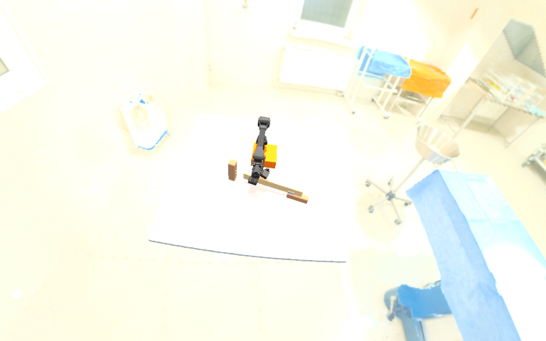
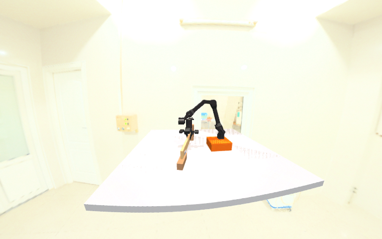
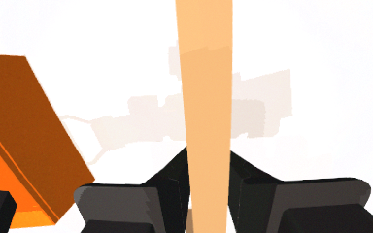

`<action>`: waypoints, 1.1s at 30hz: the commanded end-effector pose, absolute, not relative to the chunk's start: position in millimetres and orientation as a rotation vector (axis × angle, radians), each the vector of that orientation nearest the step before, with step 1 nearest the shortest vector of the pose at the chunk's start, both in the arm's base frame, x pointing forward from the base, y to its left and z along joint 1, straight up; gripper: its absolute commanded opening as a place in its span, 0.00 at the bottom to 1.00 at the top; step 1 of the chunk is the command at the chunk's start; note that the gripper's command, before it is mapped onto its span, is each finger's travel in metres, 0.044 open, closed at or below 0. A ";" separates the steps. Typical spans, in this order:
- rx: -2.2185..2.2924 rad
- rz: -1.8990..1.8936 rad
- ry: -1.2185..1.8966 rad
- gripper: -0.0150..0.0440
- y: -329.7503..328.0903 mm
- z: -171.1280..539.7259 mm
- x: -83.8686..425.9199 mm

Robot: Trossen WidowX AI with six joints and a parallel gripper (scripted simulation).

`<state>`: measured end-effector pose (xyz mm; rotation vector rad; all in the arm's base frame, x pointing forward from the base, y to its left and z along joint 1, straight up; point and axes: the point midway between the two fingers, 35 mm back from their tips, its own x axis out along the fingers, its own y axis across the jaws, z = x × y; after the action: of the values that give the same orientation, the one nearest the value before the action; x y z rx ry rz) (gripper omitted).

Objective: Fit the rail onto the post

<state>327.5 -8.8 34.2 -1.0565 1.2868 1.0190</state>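
The white table (image 1: 225, 224) fills the middle of the top view, and everything else stands on its far half. On it, the orange base block (image 1: 270, 155) sits just past the table's middle toward 12 o'clock, and the black arm (image 1: 261, 138) bends from it down toward 6 o'clock. In the exterior view the arm (image 2: 207, 105) arches up from the base (image 2: 219, 143) and drops toward 9 o'clock to the gripper.

The long wooden rail (image 1: 277, 187) runs across the top view from about 10 o'clock to 4 o'clock, below the base block. Its 4 o'clock end lies in the bracket on the low footboard block (image 1: 298, 197). In the exterior view the rail (image 2: 185, 146) slopes up from the footboard block (image 2: 181, 163) toward the gripper, so the held end is off the table.

The short wooden post (image 1: 232, 169) stands upright at 9 o'clock of the rail's free end, near it but apart; a strip of table shows between them. The pegs are too small to make out.

The gripper (image 1: 253, 180) is clamped on the rail close to that free end. In the wrist view the rail (image 3: 205, 112) runs straight up toward 12 o'clock between the two dark fingers, which press against its two sides, with the gripper (image 3: 206, 194) at the bottom edge. A corner of the orange base (image 3: 34, 136) shows at 9 o'clock there, and the arm's pale shadow lies on the table behind the rail.
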 end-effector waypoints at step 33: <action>-1.051 1.015 1.283 0.25 -7.6 36.1 325.2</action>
<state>325.4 -8.3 33.9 -1.0553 1.2858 1.0166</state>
